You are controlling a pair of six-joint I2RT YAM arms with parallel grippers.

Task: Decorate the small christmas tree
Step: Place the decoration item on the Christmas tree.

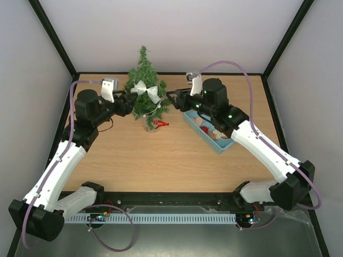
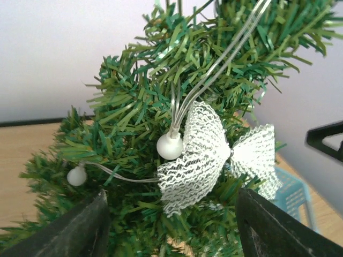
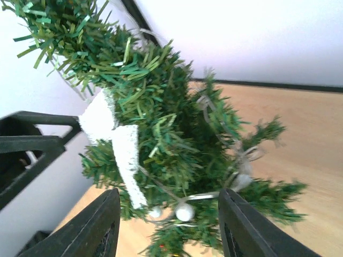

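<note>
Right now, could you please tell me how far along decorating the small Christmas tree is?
Done: a white mesh bow and a clear string of white bead lights sit on the small green christmas tree. In hand: nothing; the left hand and right hand flank it, open. Left: more pieces lie in the blue plastic basket.

Dark green christmas tree point(image 1: 143, 67), white mesh bow point(image 1: 146, 91), blue basket point(image 1: 225, 145), light wood table point(image 1: 161, 155)

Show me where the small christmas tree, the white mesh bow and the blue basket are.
small christmas tree point(image 1: 143, 69): top external view, on its upper branches.
white mesh bow point(image 2: 231, 154): left wrist view, on its centre knot.
blue basket point(image 1: 194, 126): top external view, on its near-left wall.
</note>
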